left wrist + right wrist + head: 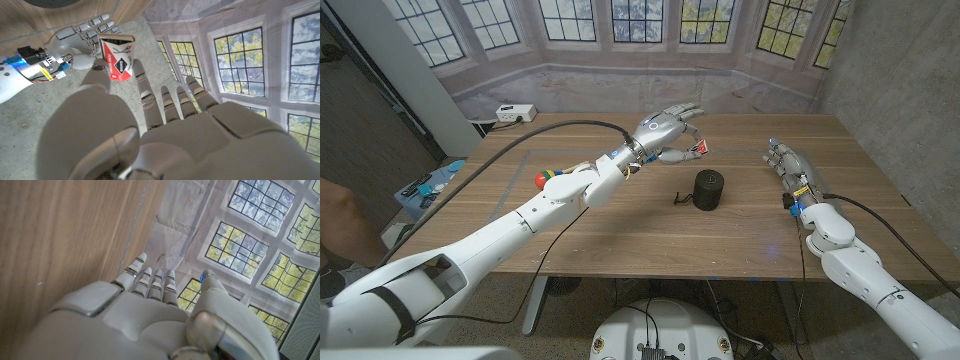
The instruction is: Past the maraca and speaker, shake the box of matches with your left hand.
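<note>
Two robot hands over the table (740, 230), left robot hand (668, 130) raised, pinching the matchbox (698, 149), black speaker (707, 190) below-right of it, maraca (552, 177) behind its forearm, right robot hand (788, 165) empty, fingers extended.

The robot's arms are smooth glossy white shells with rounded segments and dark seams at the joints. A thick black cable (535, 135) loops along the left arm to the wrist; a thinner black cable (880, 210) trails from the right forearm. The left hand (668, 128) and right hand (788, 163) are silver-grey metal with segmented fingers. The right wrist carries exposed black electronics with small yellow and blue connectors (40, 62).
</note>
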Controlling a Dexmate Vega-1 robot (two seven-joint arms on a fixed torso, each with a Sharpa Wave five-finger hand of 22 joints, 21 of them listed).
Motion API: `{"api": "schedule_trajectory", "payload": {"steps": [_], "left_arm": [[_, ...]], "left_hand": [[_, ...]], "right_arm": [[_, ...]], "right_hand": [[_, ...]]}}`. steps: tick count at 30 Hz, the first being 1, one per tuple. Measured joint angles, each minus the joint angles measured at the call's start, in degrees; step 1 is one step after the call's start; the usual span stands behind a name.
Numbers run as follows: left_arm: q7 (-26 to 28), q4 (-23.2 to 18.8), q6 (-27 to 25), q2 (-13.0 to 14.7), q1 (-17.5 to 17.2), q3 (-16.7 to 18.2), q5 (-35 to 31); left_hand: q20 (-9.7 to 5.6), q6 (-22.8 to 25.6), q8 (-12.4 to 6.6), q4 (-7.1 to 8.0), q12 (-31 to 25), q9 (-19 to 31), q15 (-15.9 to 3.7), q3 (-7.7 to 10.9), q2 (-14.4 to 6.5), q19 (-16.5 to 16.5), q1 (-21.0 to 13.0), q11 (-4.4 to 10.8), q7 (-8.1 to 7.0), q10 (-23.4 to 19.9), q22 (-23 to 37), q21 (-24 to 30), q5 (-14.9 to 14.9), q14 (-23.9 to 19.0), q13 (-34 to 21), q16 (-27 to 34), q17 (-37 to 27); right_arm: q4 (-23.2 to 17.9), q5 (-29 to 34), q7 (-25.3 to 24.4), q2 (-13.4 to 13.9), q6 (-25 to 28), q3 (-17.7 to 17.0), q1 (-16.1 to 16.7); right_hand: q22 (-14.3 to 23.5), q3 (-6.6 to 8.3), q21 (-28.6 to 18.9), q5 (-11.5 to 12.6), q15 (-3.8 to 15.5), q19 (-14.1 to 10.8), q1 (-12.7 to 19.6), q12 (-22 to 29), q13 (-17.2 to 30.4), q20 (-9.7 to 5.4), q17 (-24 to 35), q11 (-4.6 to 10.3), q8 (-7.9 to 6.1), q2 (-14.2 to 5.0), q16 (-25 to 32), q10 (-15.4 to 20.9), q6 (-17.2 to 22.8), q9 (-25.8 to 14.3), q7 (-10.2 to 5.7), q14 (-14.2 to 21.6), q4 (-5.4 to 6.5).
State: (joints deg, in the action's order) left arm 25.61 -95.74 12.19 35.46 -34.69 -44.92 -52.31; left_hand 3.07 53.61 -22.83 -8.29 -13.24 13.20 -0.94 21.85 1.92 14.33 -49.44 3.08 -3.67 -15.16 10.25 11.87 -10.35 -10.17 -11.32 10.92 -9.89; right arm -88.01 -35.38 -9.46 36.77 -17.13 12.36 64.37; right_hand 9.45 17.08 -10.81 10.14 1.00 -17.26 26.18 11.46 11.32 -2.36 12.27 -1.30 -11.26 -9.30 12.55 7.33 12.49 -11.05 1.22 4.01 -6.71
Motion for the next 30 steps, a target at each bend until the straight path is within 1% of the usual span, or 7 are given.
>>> {"api": "schedule_trajectory", "payload": {"steps": [4, 12, 16, 18, 30], "left_arm": [[0.0, 0.2, -0.2, -0.3, -0.4, 0.4, 1.8], [-1.1, 0.5, -0.9, -1.3, -1.4, 1.9, 7.3], [-1.5, 0.5, -1.0, -1.7, -1.8, 2.6, 9.6], [-1.7, 0.4, -1.1, -1.9, -2.2, 3.1, 11.0], [-4.1, -1.2, -2.2, -2.9, -3.9, 5.4, 18.3]], "left_hand": [[0.00, 0.0, 0.00, 0.00, 0.0, 0.0, 0.05, 0.00, 0.0, 0.0, 0.0, 0.00, 0.00, 0.0, 0.0, 0.0, 0.0, -0.2, 0.0, 0.0, 0.0], [0.00, 0.0, 0.11, 0.00, 0.0, 0.0, 0.12, 0.00, -0.1, 0.0, 0.1, 0.00, 0.02, 0.0, 0.0, 0.0, 0.0, -0.3, 0.0, 0.0, 0.0], [0.00, 0.3, 0.11, 0.00, 0.0, 0.0, 0.13, 0.00, -0.1, 0.0, 0.1, -0.02, 0.31, 0.0, 0.0, 0.0, 0.0, -0.3, 0.0, 0.0, 0.0], [0.00, 0.3, 0.12, 0.00, 0.0, 0.0, 0.13, 0.00, -0.1, 0.0, 0.1, -0.32, 0.31, -0.3, 0.0, 0.0, 0.0, -0.3, 0.0, 0.0, 0.0], [0.22, 0.3, 0.27, 0.00, 0.0, 0.0, 0.13, 0.00, -0.1, -0.2, 0.1, -0.31, 0.30, -0.3, 0.0, -0.2, 0.0, -0.3, 0.0, 0.0, 0.0]], "right_arm": [[0.2, -0.1, 0.1, 0.1, 0.5, 0.2, -0.6], [0.7, -0.6, 0.7, 0.2, 2.4, 0.8, -2.5], [0.7, -0.7, 0.9, 0.3, 3.1, 1.0, -3.2], [0.7, -0.8, 0.9, 0.4, 3.7, 1.2, -3.7], [-0.2, -1.3, 1.4, 1.2, 6.2, 1.7, -5.4]], "right_hand": [[0.0, 0.00, 0.0, 0.0, 0.00, 0.0, 0.0, 0.0, 0.0, 0.00, 0.0, -0.21, 0.00, 0.00, 0.0, 0.2, 0.0, 0.0, 0.02, 0.0, 0.00], [0.0, 0.00, 0.0, 0.0, 0.00, 0.0, 0.0, 0.0, 0.0, 0.00, 0.0, -0.22, 0.00, 0.00, 0.0, 0.2, 0.2, 0.0, 0.22, 0.0, 0.00], [0.0, 0.00, 0.0, 0.0, 0.00, 0.0, 0.0, 0.0, 0.0, 0.00, 0.0, -0.22, 0.00, 0.00, 0.0, 0.2, 0.2, 0.0, 0.21, 0.0, 0.00], [0.0, 0.00, 0.0, 0.0, 0.00, 0.0, 0.0, 0.0, 0.0, 0.00, 0.0, -0.22, 0.00, 0.00, 0.0, 0.2, 0.2, 0.0, 0.21, 0.0, 0.00], [0.0, 0.00, 0.0, 0.0, 0.00, 0.0, 0.2, 0.0, 0.0, 0.00, 0.0, -0.21, 0.00, -0.23, 0.0, 0.2, 0.2, 0.0, 0.21, 0.0, 0.00]]}}
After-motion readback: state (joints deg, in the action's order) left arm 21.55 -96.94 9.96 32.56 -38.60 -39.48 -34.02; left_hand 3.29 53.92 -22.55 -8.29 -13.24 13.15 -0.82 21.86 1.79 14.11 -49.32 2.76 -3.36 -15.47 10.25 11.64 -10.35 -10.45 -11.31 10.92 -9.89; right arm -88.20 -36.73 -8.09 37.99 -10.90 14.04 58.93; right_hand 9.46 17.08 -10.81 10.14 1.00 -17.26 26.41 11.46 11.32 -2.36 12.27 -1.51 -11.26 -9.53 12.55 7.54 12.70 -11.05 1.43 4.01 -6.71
